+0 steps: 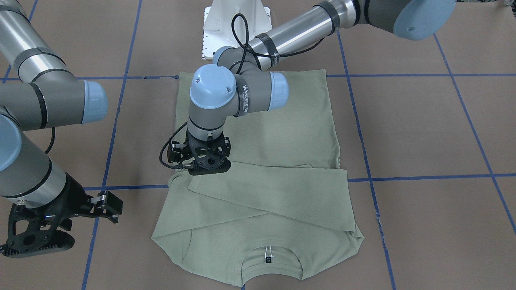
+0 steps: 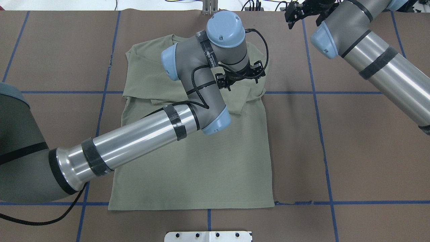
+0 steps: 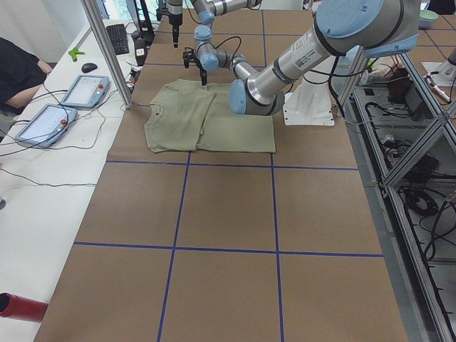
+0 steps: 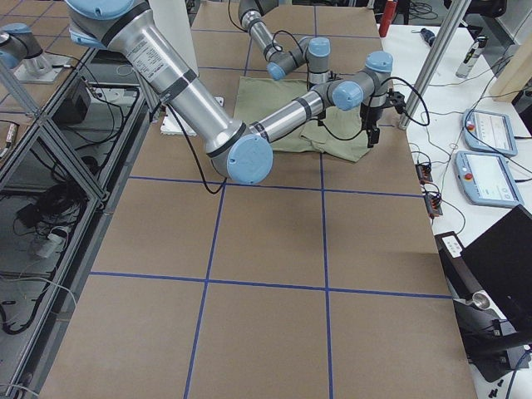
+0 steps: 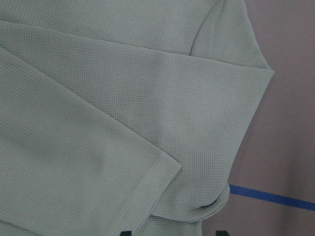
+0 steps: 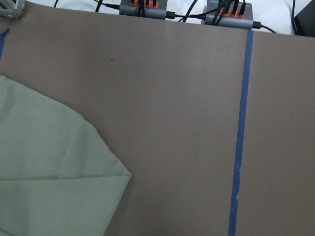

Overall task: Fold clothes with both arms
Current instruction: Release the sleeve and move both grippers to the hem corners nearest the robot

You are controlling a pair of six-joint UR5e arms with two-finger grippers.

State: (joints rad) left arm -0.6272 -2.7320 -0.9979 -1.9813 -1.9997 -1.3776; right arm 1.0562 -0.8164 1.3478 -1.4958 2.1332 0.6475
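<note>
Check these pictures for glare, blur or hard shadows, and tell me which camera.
Overhead exterior: glare streaks along the silver tubes of the left arm and right arm. Left wrist: sharp, the shirt shows its knit weave. Right wrist: even light, no glare. Exterior left: the posts lean, a wide-angle effect.

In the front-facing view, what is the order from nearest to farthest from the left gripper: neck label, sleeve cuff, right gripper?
1. sleeve cuff: just under the left gripper.
2. neck label: at the collar.
3. right gripper: off the shirt, view's lower left.
</note>
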